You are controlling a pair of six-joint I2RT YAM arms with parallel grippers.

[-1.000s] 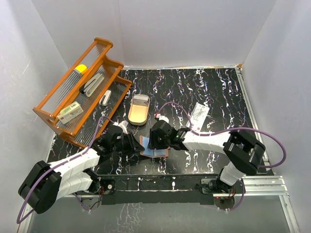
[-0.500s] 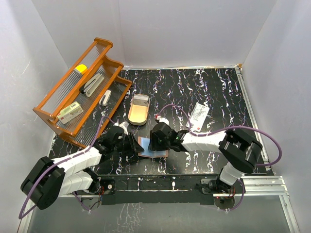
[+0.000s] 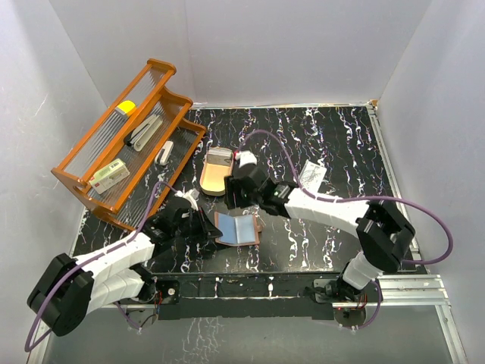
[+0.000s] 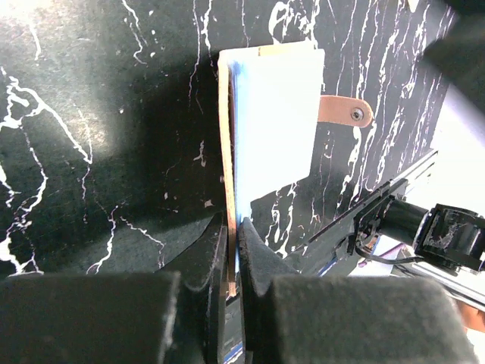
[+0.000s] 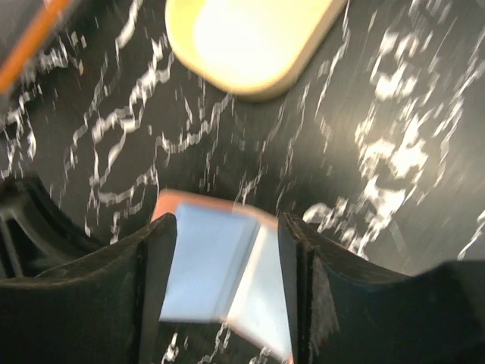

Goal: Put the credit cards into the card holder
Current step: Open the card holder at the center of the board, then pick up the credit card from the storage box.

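Note:
The reddish-brown card holder lies open on the black marble table, pale blue showing inside both halves. My left gripper is shut on its left edge. In the left wrist view the jaws pinch the leather edge of the card holder, and the strap tab sticks out to the right. My right gripper hangs open just behind and above the holder. In the right wrist view, blurred, the card holder shows between the spread fingers, untouched. A white flat item with grey print lies on the table to the right.
A tan oval tray sits just behind the holder and shows as the tray in the right wrist view. A large orange wire rack with a cream box and other items stands at the back left. White walls enclose the table.
My right gripper has lifted off the card holder, moved toward the back and opened wider. My left gripper has closed on the holder's left edge. The holder now lies uncovered.

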